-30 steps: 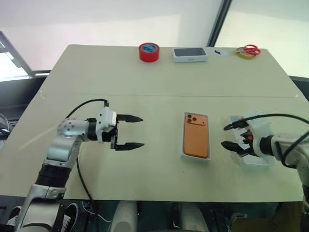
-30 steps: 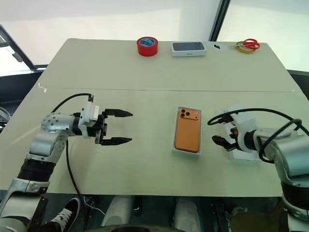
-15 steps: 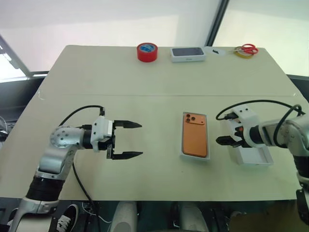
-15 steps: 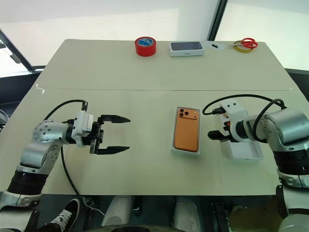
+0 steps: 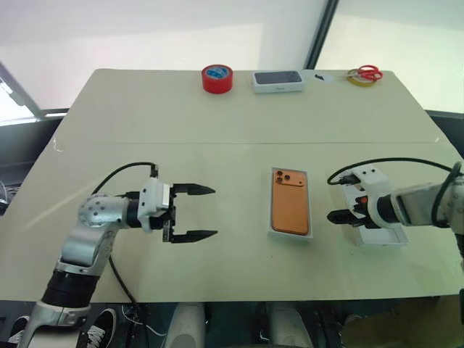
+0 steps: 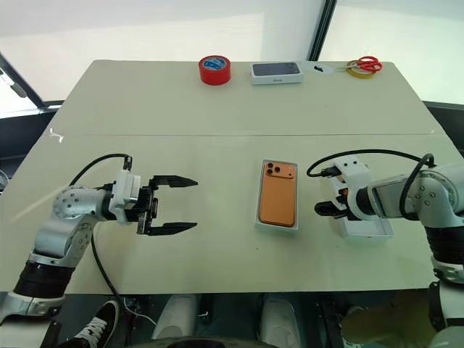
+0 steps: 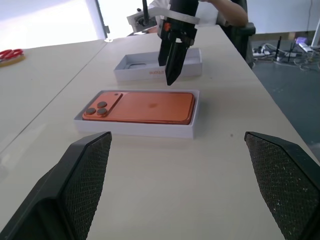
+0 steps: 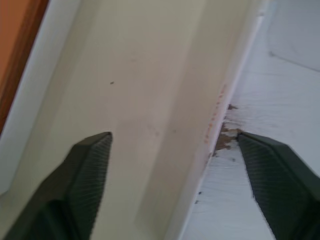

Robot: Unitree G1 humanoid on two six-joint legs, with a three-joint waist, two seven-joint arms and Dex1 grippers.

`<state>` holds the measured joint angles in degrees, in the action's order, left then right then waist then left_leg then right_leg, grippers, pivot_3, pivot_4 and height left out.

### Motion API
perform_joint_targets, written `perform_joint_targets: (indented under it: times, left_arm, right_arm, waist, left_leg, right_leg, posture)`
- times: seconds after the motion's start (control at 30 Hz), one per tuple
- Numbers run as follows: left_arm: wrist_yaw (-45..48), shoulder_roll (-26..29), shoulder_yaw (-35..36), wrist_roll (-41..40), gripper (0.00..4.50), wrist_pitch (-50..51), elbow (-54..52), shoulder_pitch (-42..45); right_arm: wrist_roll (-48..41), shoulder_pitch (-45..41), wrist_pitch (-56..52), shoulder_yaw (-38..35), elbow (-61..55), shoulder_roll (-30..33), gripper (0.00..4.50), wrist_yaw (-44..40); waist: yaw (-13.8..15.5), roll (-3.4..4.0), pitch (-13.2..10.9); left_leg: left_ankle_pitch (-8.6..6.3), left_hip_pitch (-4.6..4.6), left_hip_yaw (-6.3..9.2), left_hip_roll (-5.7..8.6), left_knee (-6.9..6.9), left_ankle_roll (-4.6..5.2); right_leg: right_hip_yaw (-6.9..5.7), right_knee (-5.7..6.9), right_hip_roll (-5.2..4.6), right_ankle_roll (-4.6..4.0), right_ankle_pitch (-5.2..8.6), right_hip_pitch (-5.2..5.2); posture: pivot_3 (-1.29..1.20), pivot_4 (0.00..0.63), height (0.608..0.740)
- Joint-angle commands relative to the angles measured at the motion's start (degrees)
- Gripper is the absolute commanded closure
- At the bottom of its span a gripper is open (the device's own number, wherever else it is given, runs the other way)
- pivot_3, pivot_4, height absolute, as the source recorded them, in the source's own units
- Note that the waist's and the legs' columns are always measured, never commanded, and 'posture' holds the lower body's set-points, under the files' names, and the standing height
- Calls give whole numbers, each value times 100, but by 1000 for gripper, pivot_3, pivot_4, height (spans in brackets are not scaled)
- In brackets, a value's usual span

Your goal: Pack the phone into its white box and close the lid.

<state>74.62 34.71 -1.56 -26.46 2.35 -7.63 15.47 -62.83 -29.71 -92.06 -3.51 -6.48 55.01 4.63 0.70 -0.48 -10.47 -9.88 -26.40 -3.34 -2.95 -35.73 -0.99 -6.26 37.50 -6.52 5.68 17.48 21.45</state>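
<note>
Phone [image 5: 291, 210] lies back up in the box [image 5: 272, 230], near mid-bench [image 5: 217, 123], camera cluster at the far end. It sits flat inside the box walls.

Lid [image 5: 383, 236] lies open side up on the bench, to the right of the box and apart from it. Inside is plain white with small dark marks near one wall, seen in the right wrist view [image 8: 227, 130].

Right pincer [image 6: 324, 209] is at the lid's wall on the box side, pointing down at the strip of bench between lid and box. In the right wrist view its two fingers [image 8: 85, 175] stand apart, one over the bare bench and one over the lid's interior, with the lid's wall between them. No contact with the wall can be made out; nothing is gripped. In the left wrist view this pincer [image 7: 172, 60] hangs in front of the lid's near wall, fingers pointing down.

Left pincer [image 5: 196, 213] hovers over the left part of the bench, level, pointing right toward the box, well apart from it. Its fingers are spread wide and hold nothing.

Far edge of the bench: red tape roll [image 5: 217, 78], a dark-topped white box [image 5: 277, 81], red-handled scissors [image 5: 362, 73].
</note>
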Motion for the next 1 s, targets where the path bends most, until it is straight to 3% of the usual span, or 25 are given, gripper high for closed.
perform_joint_targets:
  times: [0.03,0.13,0.17,0.4,0.5,0.6,0.73,0.77,0.83,1.0]
  left_arm:
    - [-55,4,2,-76,0,-8,-213,69]
    - [-79,11,10,-67,0,-4,-198,75]
    - [-94,10,14,-66,0,1,-196,81]
    - [-256,0,35,-56,0,40,-174,131]
    - [-350,-33,35,-30,0,71,-112,167]
    - [-478,-119,26,-55,0,158,-42,226]
    - [-769,-343,46,-87,0,343,44,288]
    - [-848,-388,53,-118,578,441,57,288]
    - [-1037,-493,77,-163,1289,613,32,270]
    - [-1521,-774,140,-212,3925,873,-106,193]
  right_arm:
    - [-90,95,-44,-159,277,-316,2377,503]
    - [-42,14,-44,-237,358,-550,4076,821]
    - [-44,-3,-44,-249,363,-598,4449,891]
    - [452,-367,-44,-708,155,-1029,4449,1123]
    - [878,-644,639,-649,-168,-997,4449,631]
    - [1022,-1091,1554,-896,-97,-1436,4449,99]
    - [1407,-1040,2831,-640,-435,-1861,4449,-850]
    - [1406,-1001,3121,-725,-441,-2124,4500,-948]
    - [1034,-939,3304,-1057,-349,-2795,4500,-976]
    - [-481,-575,3361,-1642,-587,-4505,4500,-266]
  waist:
    - [-1,-9,5]
    - [-37,-25,16]
    - [-47,-31,21]
    - [-119,-48,32]
    - [-125,-21,17]
    - [-150,-7,9]
    - [-106,-8,9]
    - [-110,-8,9]
    - [-127,-10,10]
    - [-120,-8,9]
  left_leg:
    - [0,0,0,0,0,0]
    - [0,2,0,-5,1,0]
    - [0,4,0,-8,1,0]
    - [0,4,0,-15,0,0]
    - [0,-4,0,-13,6,0]
    - [1,-9,-22,-9,14,1]
    - [1,-8,-34,-9,17,1]
    - [1,-7,-34,-8,18,1]
    - [1,-7,-35,-8,14,1]
    - [2,-6,-34,-9,8,0]
  right_leg:
    - [0,0,0,0,0,-1]
    - [0,0,6,0,0,-1]
    - [0,0,8,0,0,-1]
    - [2,-1,10,-3,0,0]
    - [9,0,9,-2,-1,14]
    - [24,7,8,0,-2,33]
    - [34,43,9,6,1,53]
    - [35,46,9,7,2,52]
    - [36,48,9,7,2,52]
    - [38,56,8,7,1,47]
  posture:
    - [0,150,740]
    - [0,150,740]
    - [0,150,740]
    - [0,150,740]
    - [0,150,740]
    - [0,150,740]
    - [0,150,740]
    - [0,150,740]
    - [0,150,740]
    - [0,150,740]
